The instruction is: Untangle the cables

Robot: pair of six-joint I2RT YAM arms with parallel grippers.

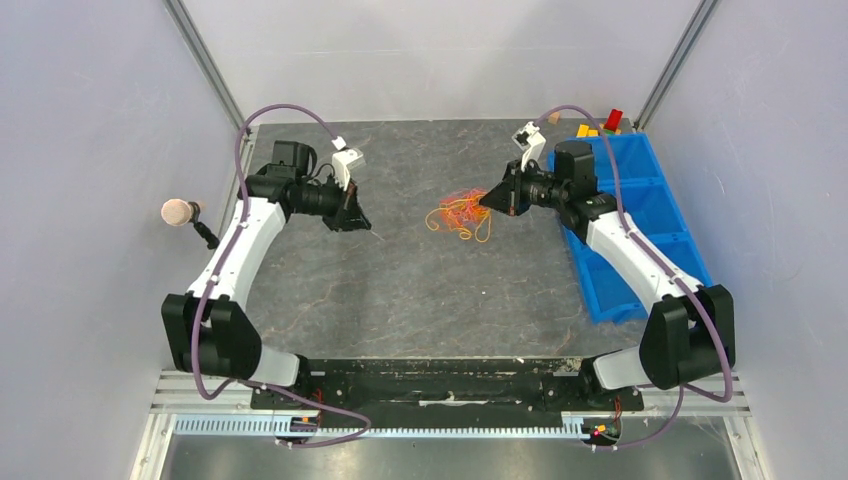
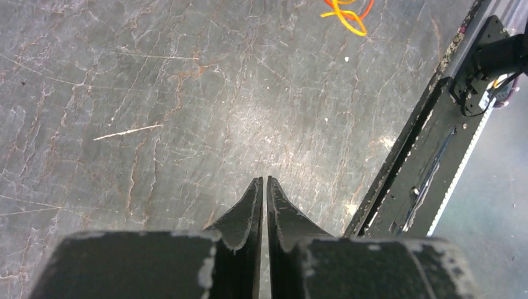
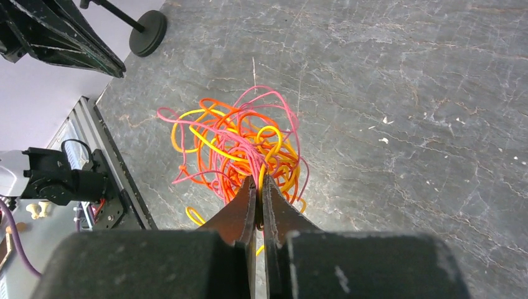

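We see the cables [image 1: 458,213] as one loose tangle of pink, orange and yellow loops hanging above the grey table [image 1: 400,290]. It sits right at the tips of the right gripper [image 1: 492,199].

In the right wrist view, the right gripper [image 3: 258,182] has its jaws pressed together with no gap showing between them. Its tips sit on the near edge of the cables [image 3: 240,146]. A pink bundle and a yellow loop run straight into the seam between the tips, so we read the jaws as clenched on those strands. The rest of the tangle spreads ahead of the tips and a little to their left. One yellow loop reaches back beside the left finger.

The left gripper [image 1: 352,222] is well apart from the tangle, on the opposite side from the right gripper. In the left wrist view, the left gripper [image 2: 265,182] is clenched too, with nothing between its fingers and only bare table ahead of the tips. We catch just an orange and yellow corner of the cables [image 2: 345,14] far ahead and off to its right.

A blue bin [image 1: 640,200] lies behind the right gripper, under that arm.
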